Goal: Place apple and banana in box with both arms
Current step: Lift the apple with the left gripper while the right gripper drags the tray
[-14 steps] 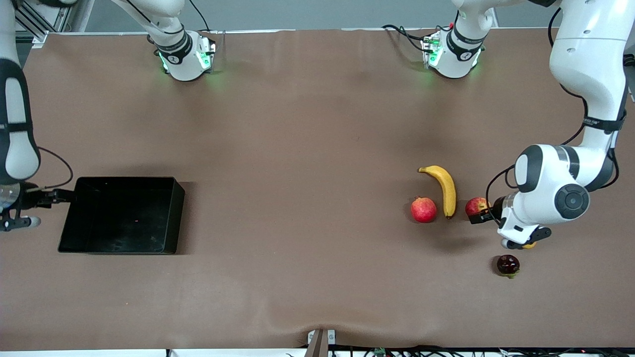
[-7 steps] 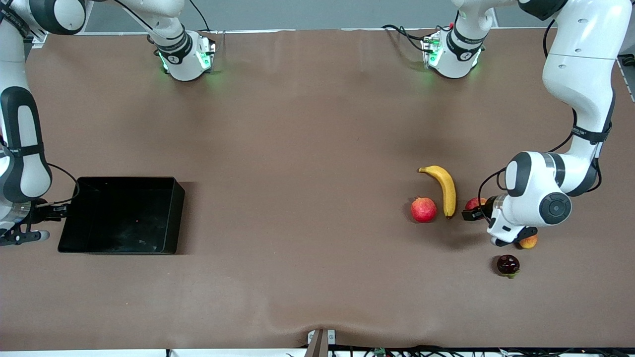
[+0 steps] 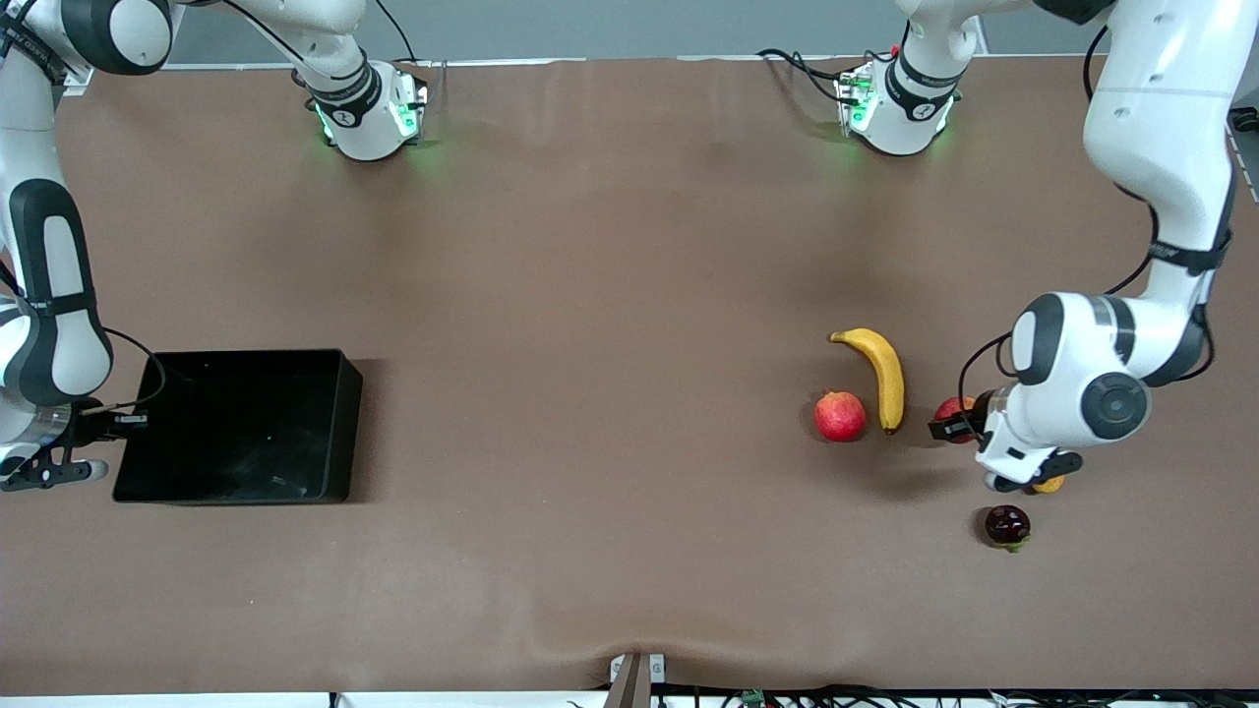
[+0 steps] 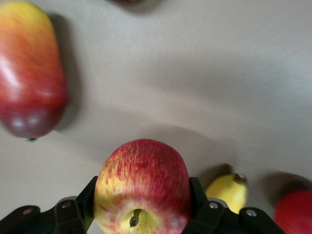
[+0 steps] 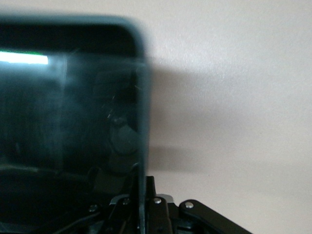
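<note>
Left gripper (image 4: 141, 219) clamped on the apple (image 4: 142, 187), a finger pressed to each flank, at the left arm's end of the table (image 3: 610, 275). Banana (image 3: 882, 375) lying just beside, toward the right arm's end, with a pink-red round fruit (image 3: 840, 416) next to its tip. Mango (image 4: 30, 68) near the apple. Right gripper (image 5: 141, 207) pinched shut on the wall of the black box (image 3: 325, 423). No readable writing or labels anywhere.

High front view — two close wrist views
</note>
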### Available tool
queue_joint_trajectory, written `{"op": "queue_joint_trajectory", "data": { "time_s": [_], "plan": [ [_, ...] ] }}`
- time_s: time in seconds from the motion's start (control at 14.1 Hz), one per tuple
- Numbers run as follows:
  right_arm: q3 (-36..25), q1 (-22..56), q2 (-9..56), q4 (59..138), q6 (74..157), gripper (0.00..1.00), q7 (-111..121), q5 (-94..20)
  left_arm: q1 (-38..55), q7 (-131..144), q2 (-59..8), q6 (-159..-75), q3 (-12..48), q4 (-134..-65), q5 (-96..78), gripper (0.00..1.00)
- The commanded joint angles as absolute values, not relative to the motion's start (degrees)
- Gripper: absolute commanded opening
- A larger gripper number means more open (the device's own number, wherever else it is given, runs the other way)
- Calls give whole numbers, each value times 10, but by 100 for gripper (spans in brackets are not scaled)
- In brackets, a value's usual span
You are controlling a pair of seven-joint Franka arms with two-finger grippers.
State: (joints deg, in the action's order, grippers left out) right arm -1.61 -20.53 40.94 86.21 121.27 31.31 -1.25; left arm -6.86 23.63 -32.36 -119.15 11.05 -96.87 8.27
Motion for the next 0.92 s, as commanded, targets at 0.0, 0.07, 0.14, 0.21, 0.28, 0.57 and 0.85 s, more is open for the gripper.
{"op": "queue_joint_trajectory", "data": {
  "time_s": [0.0, 0.07, 0.14, 0.21, 0.28, 0.57, 0.85],
  "plan": [
    [-5, -205, 388, 855, 1190, 0, 317, -13, -67, 241, -264, -1123, 133, -952, 96, 0],
    [0, -200, 375, 853, 1159, 0, 316, -15, -67, 241, -254, -1101, 143, -934, 96, 0],
    [3, -193, 360, 852, 1136, 0, 312, -17, -67, 242, -250, -1080, 150, -919, 95, 0],
    [4, -179, 343, 852, 1123, 0, 309, -19, -66, 243, -246, -1059, 163, -899, 95, 0],
    [4, -163, 332, 853, 1115, 0, 300, -22, -66, 244, -246, -1042, 176, -881, 95, 0],
    [4, -81, 290, 854, 1043, 0, 166, -50, -65, 248, -246, -996, 218, -838, 88, 0],
    [4, 18, 272, 870, 1030, 0, 21, -90, -65, 280, -236, -994, 251, -836, 88, 0]
  ]
}}
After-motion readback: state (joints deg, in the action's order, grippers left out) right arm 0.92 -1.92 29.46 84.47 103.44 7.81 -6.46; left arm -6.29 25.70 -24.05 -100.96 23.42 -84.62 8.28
